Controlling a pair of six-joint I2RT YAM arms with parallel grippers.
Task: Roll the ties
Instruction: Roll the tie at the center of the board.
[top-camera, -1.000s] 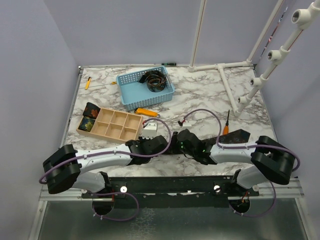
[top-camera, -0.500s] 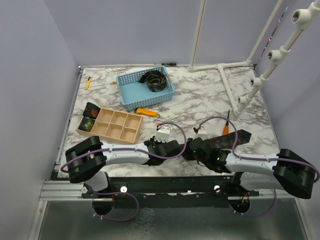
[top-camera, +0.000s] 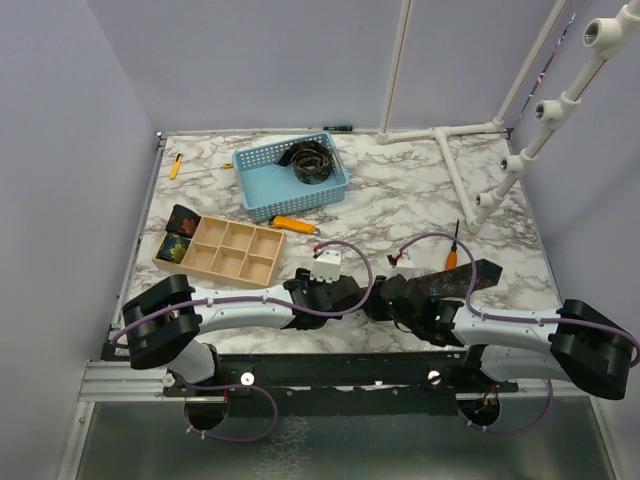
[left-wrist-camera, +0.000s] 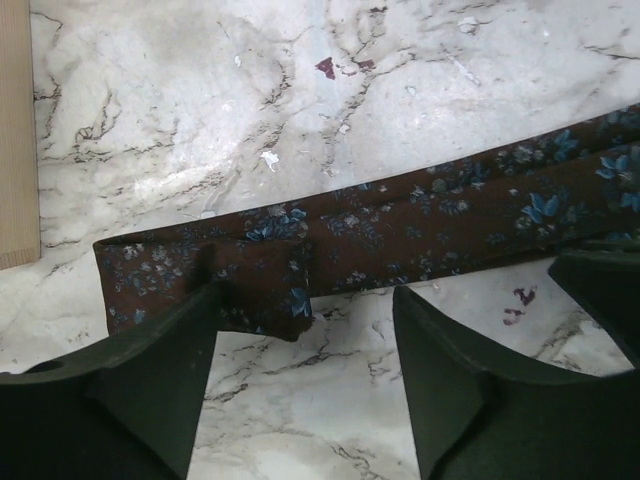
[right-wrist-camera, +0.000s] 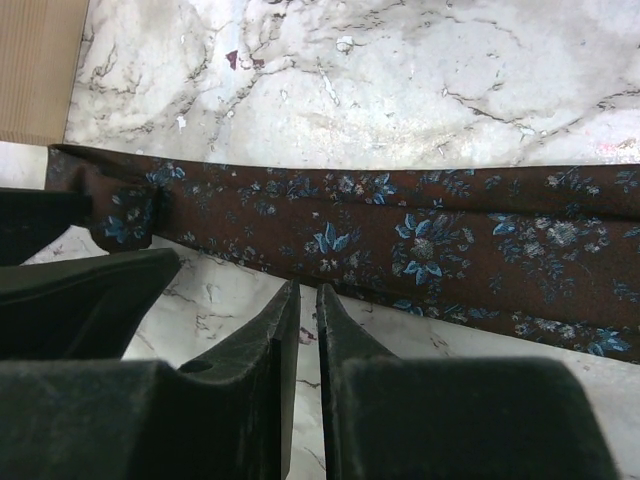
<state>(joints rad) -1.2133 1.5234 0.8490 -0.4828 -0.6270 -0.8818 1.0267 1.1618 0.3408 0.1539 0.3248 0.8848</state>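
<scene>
A dark brown tie (left-wrist-camera: 430, 215) with small blue flowers lies flat across the marble table (left-wrist-camera: 200, 90). Its narrow end is folded over into a small flap (left-wrist-camera: 270, 290). My left gripper (left-wrist-camera: 305, 305) hovers open just in front of that flap, with nothing between its fingers. In the right wrist view the same tie (right-wrist-camera: 420, 240) runs left to right. My right gripper (right-wrist-camera: 305, 290) is shut, its tips at the tie's near edge. Seen from the top, both grippers (top-camera: 352, 297) (top-camera: 385, 297) meet over the tie's (top-camera: 462, 277) left end. Another rolled tie (top-camera: 313, 160) sits in the blue basket (top-camera: 262, 160).
A wooden compartment box (top-camera: 235, 250) stands left of the arms, with dark rolled ties (top-camera: 176, 245) at its left end. An orange cutter (top-camera: 290, 223) and an orange screwdriver (top-camera: 452, 256) lie on the table. A white pipe rack (top-camera: 530, 140) rises at the right.
My left gripper has opened and let go of the tie's folded end. Both arms moved a little to the right, and the right gripper stayed shut.
</scene>
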